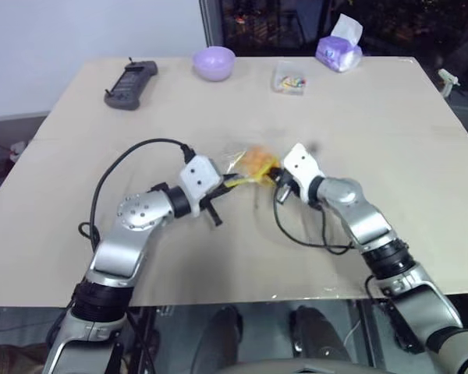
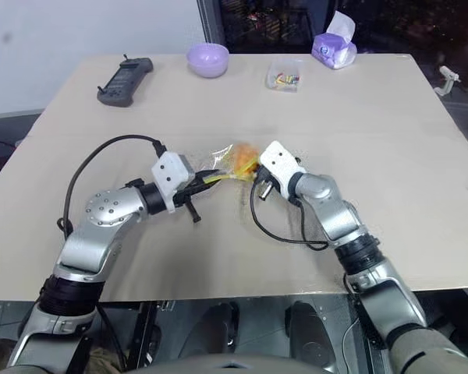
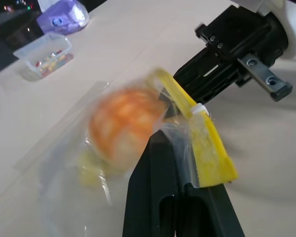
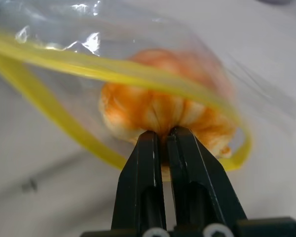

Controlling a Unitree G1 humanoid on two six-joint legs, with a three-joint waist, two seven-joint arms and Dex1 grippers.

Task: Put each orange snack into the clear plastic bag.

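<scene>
Our left tool (image 3: 180,163) pinches the bag (image 3: 197,148); our right tool (image 4: 161,140), nearly closed, nips the bun (image 4: 163,108). Releasing carelessly could drag the bun out.

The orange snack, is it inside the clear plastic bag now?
Inside: the orange snack sits behind the open yellow seal strip of the clear plastic bag, film around it.

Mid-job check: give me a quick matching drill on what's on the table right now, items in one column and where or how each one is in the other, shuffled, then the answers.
Items:
1. orange snack
2. purple bowl
3. black handset
4. left gripper

Places or states:
A. far edge of the table, left corner
B. shut on the clear plastic bag at its yellow seal strip
C. inside the bag, between the two grippers
D. far edge, between the handset and the small clear box

Pairs: 1-C, 2-D, 3-A, 4-B
</scene>
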